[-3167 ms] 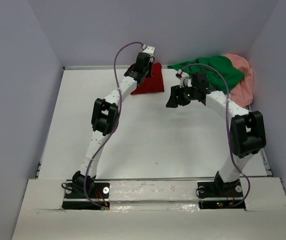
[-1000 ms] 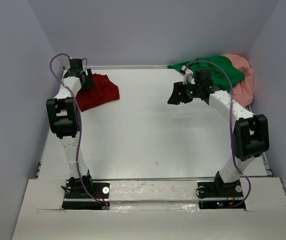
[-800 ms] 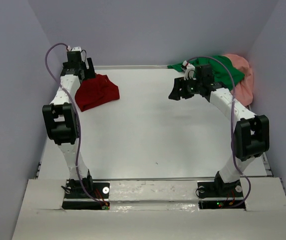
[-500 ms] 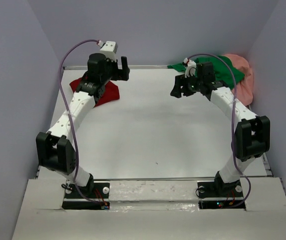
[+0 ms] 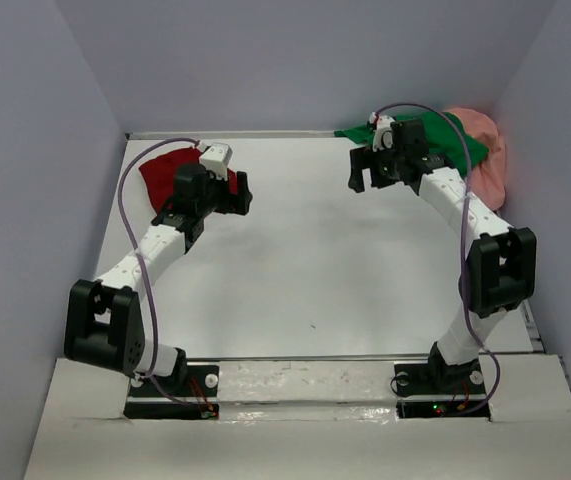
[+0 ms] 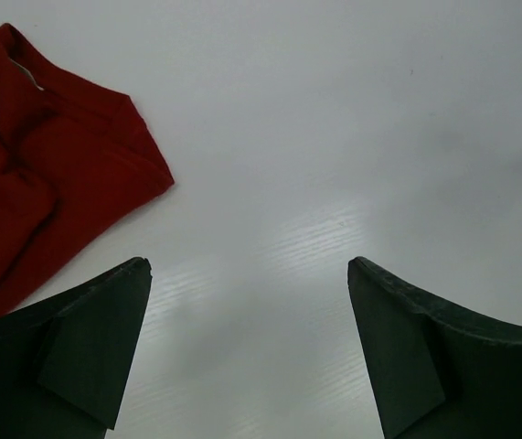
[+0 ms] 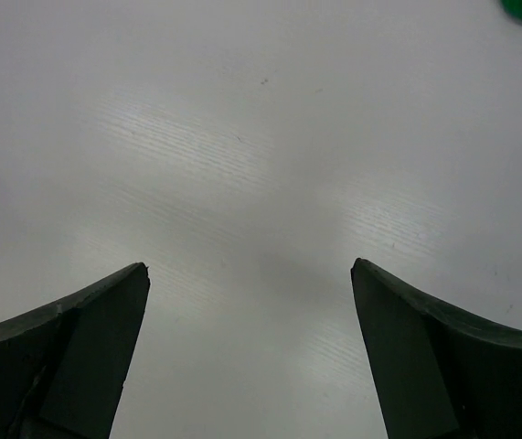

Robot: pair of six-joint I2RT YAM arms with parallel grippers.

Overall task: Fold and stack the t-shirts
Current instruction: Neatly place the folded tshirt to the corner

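The left gripper [image 5: 240, 192] is seen spread wide and empty above the white table [image 5: 305, 270]. The dark red t-shirt [image 5: 157, 175] is left crumpled near the far left corner, just beside that gripper. The right gripper [image 5: 360, 170] is held wide open too, with nothing between its fingers, just in front of the bright green t-shirt [image 5: 465, 148], which is heaped against the salmon pink t-shirt [image 5: 487, 165] at the far right corner.
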